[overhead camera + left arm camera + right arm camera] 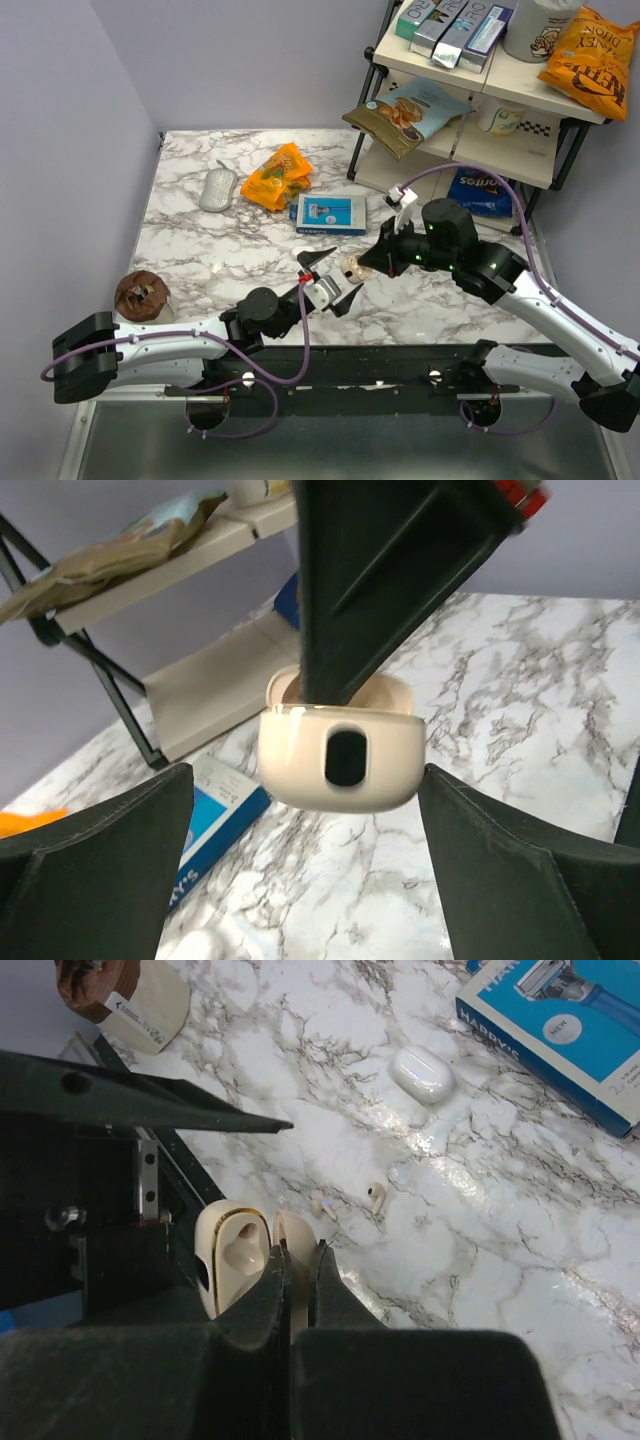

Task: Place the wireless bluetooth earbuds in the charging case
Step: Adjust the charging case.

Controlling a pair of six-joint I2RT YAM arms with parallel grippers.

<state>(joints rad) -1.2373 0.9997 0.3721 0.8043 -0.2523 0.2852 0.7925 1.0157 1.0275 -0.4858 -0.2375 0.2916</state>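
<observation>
Right gripper (297, 1252): jaws together, clamped on what appears to be the opened lid of the charging case (340, 760). Judged purpose is to hold it steady with its cavities exposed for loading. Left gripper (330, 278): jaws wide apart, flanking the case and touching nothing. Both earbuds (376, 1196) lie loose on the marble surface (220, 250) near the case, not yet inserted. Blue box (560, 1020) reads "HARRY'S".
</observation>
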